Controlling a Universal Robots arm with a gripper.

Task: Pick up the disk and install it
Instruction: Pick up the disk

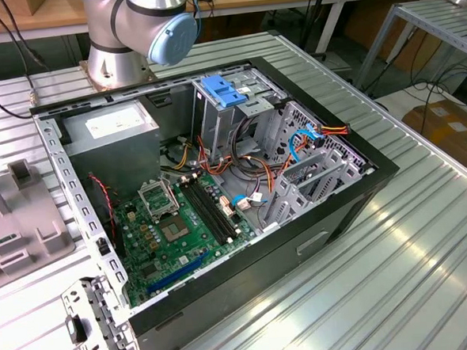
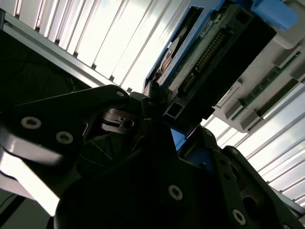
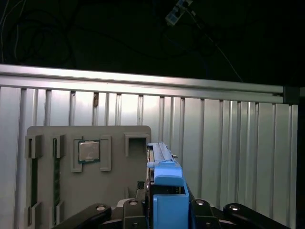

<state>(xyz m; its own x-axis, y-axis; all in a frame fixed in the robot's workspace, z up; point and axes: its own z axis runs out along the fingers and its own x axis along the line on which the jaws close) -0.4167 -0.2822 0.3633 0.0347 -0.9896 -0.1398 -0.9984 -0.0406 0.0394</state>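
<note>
Computer case (image 1: 301, 244) is seen open on the ribbed table (image 1: 406, 275), motherboard (image 1: 173, 226) exposed inside. At a grey tray (image 3: 119, 183) with a chip (image 3: 89, 151) seated in one pocket, the disk (image 3: 164, 183), blue-railed with a green circuit board showing, is held on edge, seemingly clamped by the gripper (image 3: 164, 208).
</note>
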